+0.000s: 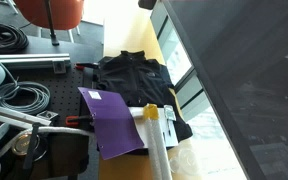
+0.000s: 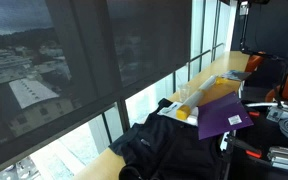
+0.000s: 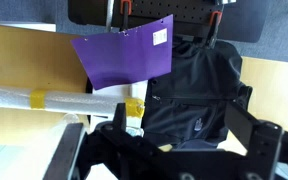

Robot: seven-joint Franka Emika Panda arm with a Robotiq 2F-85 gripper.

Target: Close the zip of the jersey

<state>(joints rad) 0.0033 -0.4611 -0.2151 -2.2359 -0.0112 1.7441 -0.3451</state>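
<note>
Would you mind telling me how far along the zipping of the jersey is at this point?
Nothing is clearly done yet: the jersey lies rumpled by the purple sheet. In hand: the gripper hangs open above it, holding nothing. Left: finding the zip, hard to see here, and pulling it shut.

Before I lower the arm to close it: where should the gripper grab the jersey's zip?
Probably pinch the zip at its slider, from above, jaws either side of the line: the jersey lies front-up on the table. The slider is too dark to locate.
</note>
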